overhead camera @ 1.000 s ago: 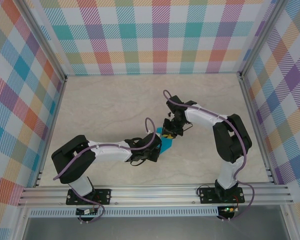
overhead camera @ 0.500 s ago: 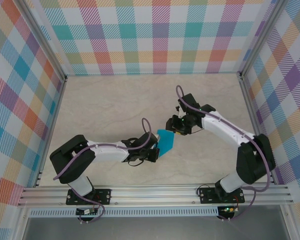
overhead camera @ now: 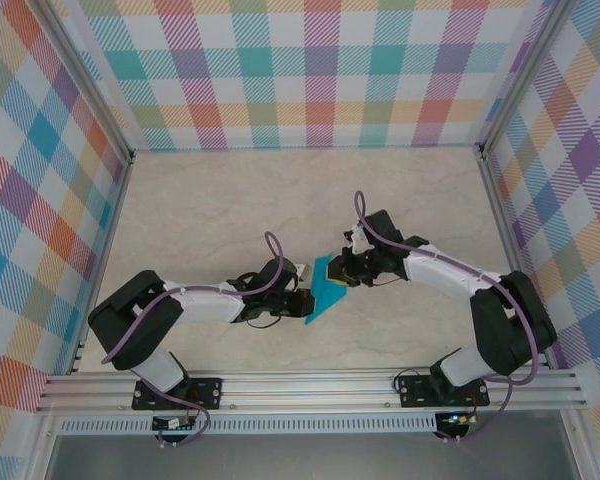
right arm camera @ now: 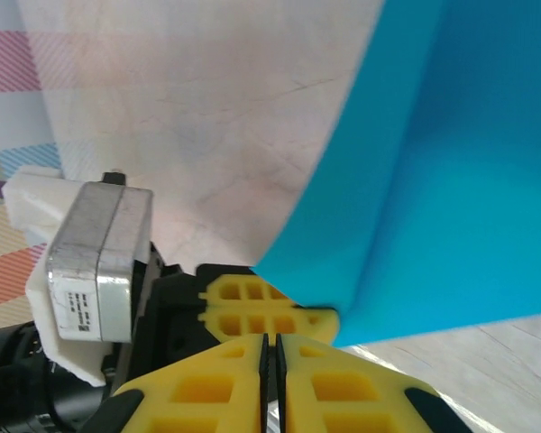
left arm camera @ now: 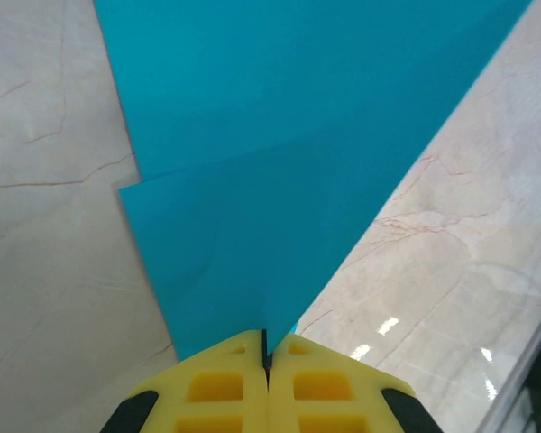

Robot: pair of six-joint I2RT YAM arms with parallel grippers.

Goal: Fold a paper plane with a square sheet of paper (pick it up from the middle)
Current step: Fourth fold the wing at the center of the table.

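Note:
The teal sheet of paper (overhead camera: 325, 290) is folded into a pointed, layered shape and is held just above the table's middle. My left gripper (overhead camera: 302, 302) is shut on its narrow tip; in the left wrist view the yellow fingertips (left arm camera: 266, 341) pinch the point and the sheet (left arm camera: 279, 162) fans out ahead. My right gripper (overhead camera: 346, 268) sits at the sheet's upper right edge. In the right wrist view its jaws (right arm camera: 270, 341) are shut with no paper visible between them. The sheet (right arm camera: 451, 180) rises to their right, and the left gripper's fingers (right arm camera: 252, 307) are just beyond.
The marble-patterned table (overhead camera: 210, 220) is enclosed by checkered walls (overhead camera: 310, 70) at the back and sides. An aluminium rail (overhead camera: 310, 385) runs along the near edge by the arm bases. Both arms meet near the centre.
My right gripper opened and drew back from the paper, then returned to its edge and closed. The left gripper turned a little, still holding the paper, which now looks narrower.

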